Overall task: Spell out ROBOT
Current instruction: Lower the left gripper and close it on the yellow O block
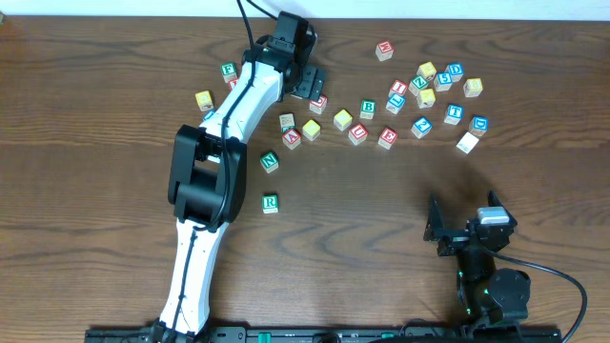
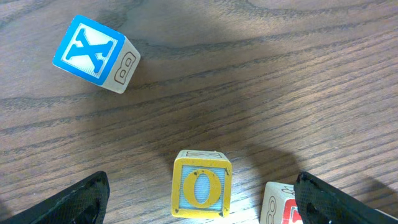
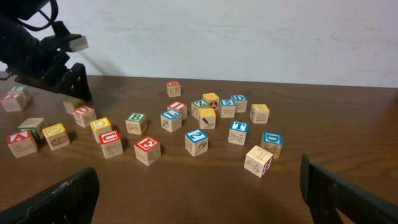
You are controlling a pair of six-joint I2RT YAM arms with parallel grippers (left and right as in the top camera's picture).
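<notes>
- Overhead: the left gripper (image 1: 310, 84) hangs over the far cluster of cubes, far closer to it than the right gripper (image 1: 464, 214). The green-framed wooden R cube (image 1: 271, 202) sits apart on the brown surface (image 1: 95, 191).
- Left wrist: its jaws are spread, and the yellow-framed wooden O cube (image 2: 201, 188) lies squarely between them, untouched. A red-lettered cube (image 2: 281, 208) crowds one finger.
- Right wrist: its jaws are spread and empty, the cubes well ahead.

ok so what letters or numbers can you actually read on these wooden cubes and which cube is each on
"X": blue-framed wooden X cube
"O": yellow-framed wooden O cube
"R": green-framed R cube, standing alone
"N": green-framed N cube
"B": green-framed B cube
"T": blue-framed T cube
"2": blue-framed 2 cube
"U": red-framed U cube
"A": red-framed A cube
"D": blue-framed D cube
Other cubes: some too small or blurred to read.
</notes>
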